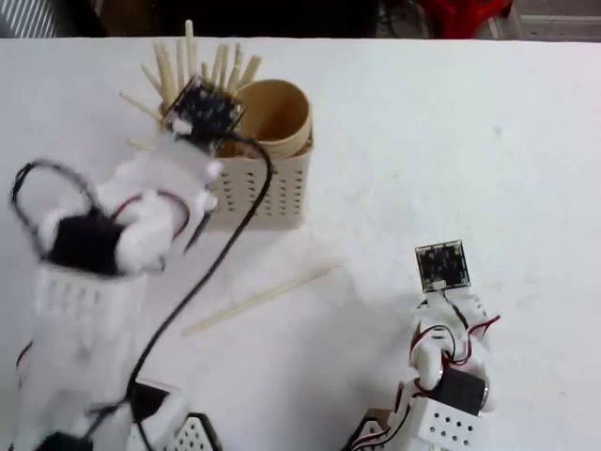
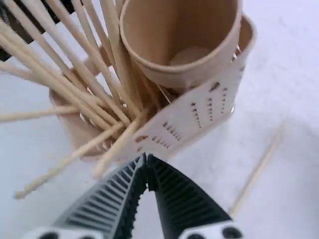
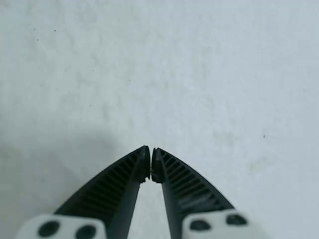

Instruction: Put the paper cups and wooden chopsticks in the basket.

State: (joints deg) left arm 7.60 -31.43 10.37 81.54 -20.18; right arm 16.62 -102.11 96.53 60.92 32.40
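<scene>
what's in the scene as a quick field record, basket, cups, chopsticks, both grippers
basket: white, perforated, upright on the table
paper cup: upright inside the basket
chopsticks in basket: a bundle fanning out beside the cup
loose chopstick: flat on the table, outside the basket
left gripper: shut, empty, close by the basket
right gripper: shut, empty, over bare table
left to do: the loose chopstick

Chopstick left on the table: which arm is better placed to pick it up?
Probably left. The chopstick lies in front of the basket, and the left end effector hangs at that basket with the chopstick in its view. The right end effector faces bare table.
</scene>
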